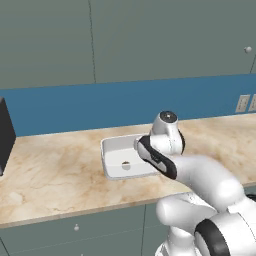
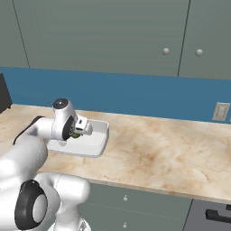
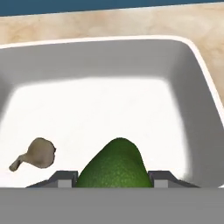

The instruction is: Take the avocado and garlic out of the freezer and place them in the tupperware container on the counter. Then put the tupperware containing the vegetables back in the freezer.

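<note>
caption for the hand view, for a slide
Gripper holds the avocado over the tupperware container, the garlic already inside.

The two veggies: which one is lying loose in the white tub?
The garlic, the pale tan lump lying on the tub floor. The green avocado sits between the jaws instead.

1. tupperware container (image 3: 199,78): smooth white plastic look, matt, soft shading on walls.
2. avocado (image 3: 114,168): dark green skin, finely pebbled, dull.
3. garlic (image 3: 38,154): pale tan, papery, matt.
4. table (image 1: 50,175): beige marbled stone, smooth, faint sheen.
5. Wall cabinets (image 2: 103,36): flat grey-green, matt.
</note>
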Robot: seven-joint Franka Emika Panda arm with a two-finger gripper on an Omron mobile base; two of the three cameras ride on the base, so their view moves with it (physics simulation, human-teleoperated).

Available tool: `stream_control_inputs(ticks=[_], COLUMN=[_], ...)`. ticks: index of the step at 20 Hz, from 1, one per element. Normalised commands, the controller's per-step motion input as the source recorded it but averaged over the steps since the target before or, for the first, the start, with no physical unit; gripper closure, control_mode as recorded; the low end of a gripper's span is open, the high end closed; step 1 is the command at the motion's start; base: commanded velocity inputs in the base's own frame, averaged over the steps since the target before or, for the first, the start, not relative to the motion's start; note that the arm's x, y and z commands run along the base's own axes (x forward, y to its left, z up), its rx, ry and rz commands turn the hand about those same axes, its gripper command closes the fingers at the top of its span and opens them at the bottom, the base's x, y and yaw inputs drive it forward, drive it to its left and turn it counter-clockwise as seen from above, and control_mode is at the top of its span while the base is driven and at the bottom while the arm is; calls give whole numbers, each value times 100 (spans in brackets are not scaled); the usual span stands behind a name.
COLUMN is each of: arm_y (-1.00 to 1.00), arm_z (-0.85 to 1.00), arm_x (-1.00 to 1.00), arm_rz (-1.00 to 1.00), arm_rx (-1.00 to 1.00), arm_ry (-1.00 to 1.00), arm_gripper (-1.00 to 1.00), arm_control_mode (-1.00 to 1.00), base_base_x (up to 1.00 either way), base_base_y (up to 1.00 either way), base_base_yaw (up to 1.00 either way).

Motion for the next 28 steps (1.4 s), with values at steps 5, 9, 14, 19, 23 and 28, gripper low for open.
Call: stream_control_inputs(ticks=[5,9,14,19,23,28], arm_y=[18,15,8,2,0,0], arm_z=[-57,-53,-48,-38,5,29], arm_x=[50,43,37,28,2,0], arm_rz=[0,0,0,0,0,0], arm_rx=[0,0,0,0,0,0], arm_ry=[14,7,1,0,-5,-8], arm_gripper=[100,100,100,-100,-100,-100], arm_control_mode=[-100,-100,-100,-100,-100,-100], base_base_x=[0,0,0,0,0,0], base_base_y=[0,0,0,0,0,0], base_base_yaw=[0,0,0,0,0,0])
